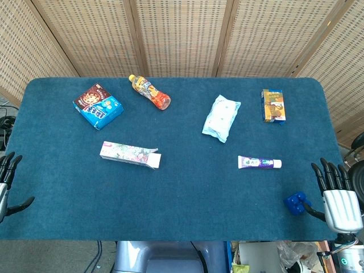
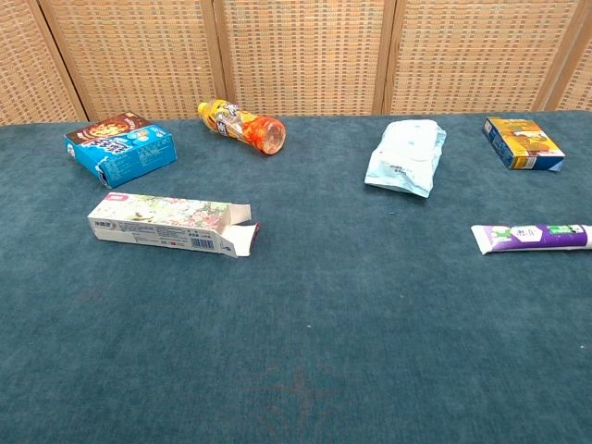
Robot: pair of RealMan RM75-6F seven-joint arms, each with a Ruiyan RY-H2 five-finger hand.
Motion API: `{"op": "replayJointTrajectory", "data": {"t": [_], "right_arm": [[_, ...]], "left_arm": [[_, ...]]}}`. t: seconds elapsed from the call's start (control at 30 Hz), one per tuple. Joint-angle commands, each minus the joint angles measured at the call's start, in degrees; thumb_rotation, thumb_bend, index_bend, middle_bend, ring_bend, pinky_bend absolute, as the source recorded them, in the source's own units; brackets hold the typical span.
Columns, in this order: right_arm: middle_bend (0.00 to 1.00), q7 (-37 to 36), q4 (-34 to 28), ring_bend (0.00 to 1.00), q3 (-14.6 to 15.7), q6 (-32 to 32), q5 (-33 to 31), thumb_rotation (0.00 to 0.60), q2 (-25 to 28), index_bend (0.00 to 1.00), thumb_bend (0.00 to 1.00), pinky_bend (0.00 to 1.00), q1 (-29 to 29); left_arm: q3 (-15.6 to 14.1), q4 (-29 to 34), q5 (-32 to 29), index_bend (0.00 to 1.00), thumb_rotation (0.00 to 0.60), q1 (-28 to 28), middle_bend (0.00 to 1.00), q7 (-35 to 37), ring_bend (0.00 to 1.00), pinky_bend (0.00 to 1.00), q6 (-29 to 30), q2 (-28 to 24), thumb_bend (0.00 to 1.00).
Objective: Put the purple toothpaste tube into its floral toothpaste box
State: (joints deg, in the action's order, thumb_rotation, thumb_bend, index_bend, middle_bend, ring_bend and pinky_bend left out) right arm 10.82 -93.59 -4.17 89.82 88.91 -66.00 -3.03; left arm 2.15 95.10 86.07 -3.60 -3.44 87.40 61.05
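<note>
Two hands wait at the near corners of the table (image 1: 187, 227), and neither holds anything: the left hand (image 1: 7, 181) shows only at the frame's edge, fingers spread, while the right hand (image 1: 336, 192) hovers with fingers fanned apart beside a small blue block (image 1: 296, 203). Over on the right lies the purple toothpaste tube (image 1: 259, 162), flat, white cap toward the right edge, well apart from the floral toothpaste box (image 1: 130, 154), which rests left of centre with its flaps open on the end facing the tube. The opening step looks like a reach by the right hand, and the smart play is a pinch across the tube's body nearer the cap, leaving the flat tail free to lead into the box. The left hand would do well to steady the box behind its mouth without crushing those flaps.
</note>
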Motion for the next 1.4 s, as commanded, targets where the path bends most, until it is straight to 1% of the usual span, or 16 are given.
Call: {"op": "replayJointTrajectory", "data": {"t": [0.03, 0.13, 0.17, 0.3, 0.43, 0.53, 0.63, 0.73, 0.77, 0.8, 0.87, 0.97, 1.03, 1.1, 1.17, 1.4], "right_arm": [[0.00, 0.0, 0.0, 0.00, 0.0, -0.5, -0.3, 0.600, -0.1, 0.00, 0.00, 0.00, -0.2], [0.00, -0.8, -0.3, 0.00, -0.1, -2.2, -0.8, 0.600, -0.3, 0.00, 0.00, 0.00, -0.9], [0.00, -1.4, -0.1, 0.00, -0.5, -4.0, -1.1, 0.600, -0.3, 0.00, 0.00, 0.00, -2.2], [0.00, 0.4, 1.4, 0.00, -3.7, -13.8, -6.0, 0.600, -0.3, 0.00, 0.00, 0.00, -8.4], [0.02, 1.0, 1.9, 0.00, -6.3, -23.6, -11.5, 0.600, -0.5, 0.01, 0.00, 0.00, -14.2], [0.08, 1.4, 3.2, 0.00, -7.7, -29.1, -14.6, 0.600, -2.0, 0.06, 0.00, 0.00, -18.0], [0.13, 0.5, 4.3, 0.02, -8.9, -34.2, -18.3, 0.600, -4.0, 0.12, 0.00, 0.01, -21.2], [0.19, 3.2, 7.9, 0.08, -9.4, -38.5, -22.0, 0.600, -8.0, 0.18, 0.00, 0.06, -25.2], [0.21, 5.3, 10.4, 0.10, -9.6, -39.4, -24.0, 0.600, -10.7, 0.21, 0.00, 0.09, -26.8], [0.24, 6.5, 11.6, 0.13, -9.6, -39.5, -25.2, 0.600, -12.1, 0.23, 0.00, 0.13, -27.5], [0.27, 8.6, 13.8, 0.16, -9.3, -39.7, -27.0, 0.600, -14.6, 0.26, 0.02, 0.17, -28.8], [0.30, 10.7, 16.9, 0.18, -8.6, -39.9, -28.4, 0.600, -17.3, 0.28, 0.07, 0.19, -30.1], [0.31, 11.1, 18.3, 0.19, -8.2, -40.2, -29.1, 0.600, -18.5, 0.29, 0.10, 0.21, -30.5], [0.34, 11.0, 19.8, 0.22, -7.7, -40.3, -29.1, 0.600, -19.5, 0.31, 0.17, 0.29, -30.9], [0.35, 10.5, 21.2, 0.23, -7.2, -40.5, -29.0, 0.600, -20.2, 0.32, 0.23, 0.33, -31.1], [0.36, 9.5, 24.6, 0.24, -6.1, -40.9, -28.0, 0.600, -20.7, 0.33, 0.25, 0.33, -31.6]], "left_arm": [[0.0, -0.1, -0.1, 0.00, 0.600, 0.0, 0.00, 0.1, 0.00, 0.00, 0.0, 0.0, 0.18], [0.2, -0.2, -0.2, 0.00, 0.600, 0.0, 0.00, 0.2, 0.00, 0.00, -0.1, 0.1, 0.18], [0.3, -0.3, -0.4, 0.00, 0.600, -0.1, 0.00, 0.3, 0.00, 0.00, 0.0, 0.2, 0.18], [0.7, -0.8, -0.6, 0.00, 0.600, -0.3, 0.00, 0.3, 0.00, 0.00, 0.0, 0.7, 0.18], [1.0, -1.1, -1.1, 0.00, 0.600, -0.4, 0.00, 0.4, 0.00, 0.00, -0.2, 0.9, 0.18], [1.3, -1.5, -1.7, 0.00, 0.600, -0.5, 0.00, 0.4, 0.00, 0.00, -0.5, 1.1, 0.18], [1.6, -1.9, -2.5, 0.00, 0.600, -0.7, 0.00, 0.4, 0.00, 0.00, -1.0, 1.4, 0.18], [2.2, -2.2, -4.0, 0.00, 0.600, -1.1, 0.00, 0.5, 0.00, 0.00, -1.9, 1.5, 0.18], [2.5, -2.4, -4.8, 0.00, 0.600, -1.3, 0.00, 0.7, 0.00, 0.00, -2.5, 1.6, 0.18], [2.7, -2.5, -5.1, 0.00, 0.600, -1.4, 0.00, 0.7, 0.00, 0.00, -2.7, 1.6, 0.18], [2.9, -2.7, -5.8, 0.00, 0.600, -1.5, 0.00, 0.9, 0.00, 0.00, -3.2, 1.5, 0.18], [3.1, -2.9, -6.5, 0.00, 0.600, -1.7, 0.00, 1.1, 0.00, 0.00, -3.7, 1.5, 0.18], [3.2, -3.0, -6.7, 0.00, 0.600, -1.8, 0.00, 1.2, 0.00, 0.00, -3.9, 1.5, 0.18], [3.3, -3.1, -6.9, 0.00, 0.600, -1.9, 0.00, 1.3, 0.00, 0.00, -4.0, 1.5, 0.18], [3.4, -3.1, -7.2, 0.00, 0.600, -1.9, 0.00, 1.2, 0.00, 0.00, -4.1, 1.5, 0.18], [3.5, -3.3, -7.8, 0.00, 0.600, -2.2, 0.00, 0.9, 0.00, 0.00, -4.9, 1.7, 0.18]]}}
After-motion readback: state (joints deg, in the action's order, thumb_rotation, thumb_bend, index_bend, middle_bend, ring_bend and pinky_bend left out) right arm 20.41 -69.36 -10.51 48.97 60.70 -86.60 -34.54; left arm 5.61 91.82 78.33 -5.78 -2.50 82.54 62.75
